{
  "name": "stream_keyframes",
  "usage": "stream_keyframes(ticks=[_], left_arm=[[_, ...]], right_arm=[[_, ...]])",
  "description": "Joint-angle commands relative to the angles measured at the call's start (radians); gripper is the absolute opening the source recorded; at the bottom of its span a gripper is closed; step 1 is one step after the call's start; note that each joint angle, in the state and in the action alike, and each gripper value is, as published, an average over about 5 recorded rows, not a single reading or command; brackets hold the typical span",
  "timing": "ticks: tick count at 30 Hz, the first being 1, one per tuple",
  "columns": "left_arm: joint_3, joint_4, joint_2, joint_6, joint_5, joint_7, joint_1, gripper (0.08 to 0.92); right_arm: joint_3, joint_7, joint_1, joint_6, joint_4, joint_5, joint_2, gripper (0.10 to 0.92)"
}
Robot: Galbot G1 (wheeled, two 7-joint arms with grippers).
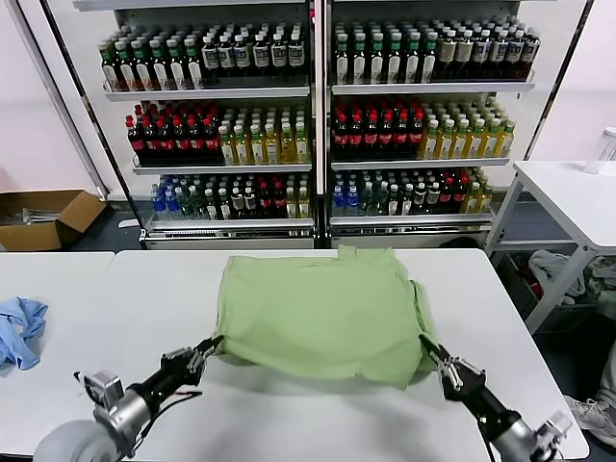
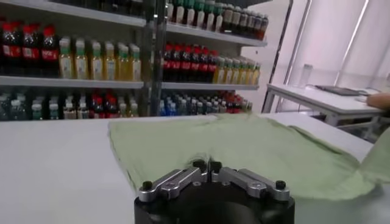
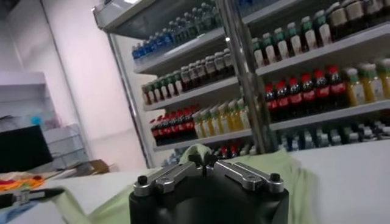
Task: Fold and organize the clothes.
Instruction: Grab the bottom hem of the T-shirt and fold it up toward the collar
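White worktop (image 1: 289, 414) fills the space in front of me, and behind it stand tall drink coolers (image 1: 313, 115) with rows of bottles. Going outward from the shirt (image 1: 322, 313): it is a light green one, lying spread near the middle of the worktop, mostly flat, with its far edge close to the worktop's back edge. Its near edge is lifted a little at both corners, because I have a hold on each.

My left tool (image 1: 205, 352) is at the shirt's near left corner, fingers pressed together and pinching the cloth there. In the left wrist view the shirt (image 2: 244, 152) stretches away from that tool (image 2: 206, 165) across the worktop toward the coolers. My right tool (image 1: 433, 360) is at the shirt's near right corner, just by a bunched fold of sleeve, and it too is pinched shut on the fabric. From the right wrist camera the green cloth (image 3: 277, 167) rises right at the fingertips of that tool (image 3: 207, 163).

Well to the left of the shirt, at the worktop's left edge, lies a small blue cloth (image 1: 19, 329). Beyond it, on the floor, sits an open cardboard box (image 1: 43, 217). To the right of the shirt, apart from my worktop, stands a second white table (image 1: 568, 197).
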Motion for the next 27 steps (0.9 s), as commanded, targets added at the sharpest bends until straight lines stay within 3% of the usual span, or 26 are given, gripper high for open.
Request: stream_keyframes(ticks=[1,8,15,27], left_arm=[[0.146,0.255,0.028,-0.016,-0.025,0.035,-0.276,0.094],[0.177,0.353,0.027,-0.012,0.002,0.038,-0.325,0.094],[0.164,0.362,0.022,-0.014,0.028,0.042,-0.307,0.109],[0.064,0.237,0.032,-0.024,0.064,0.010,-0.177,0.430]], right_arm=[[-0.133,0.056,0.295,-0.014,-0.211,-0.012,-0.041,0.109],[-0.264,0.088,0.459,-0.070,-0.315,-0.075,-0.028,0.109],[-0.333,0.144,0.528,-0.111,-0.350,-0.179,0.008,0.125],[-0.177,0.249,0.301,-0.217,-0.164,-0.317,-0.028,0.451]])
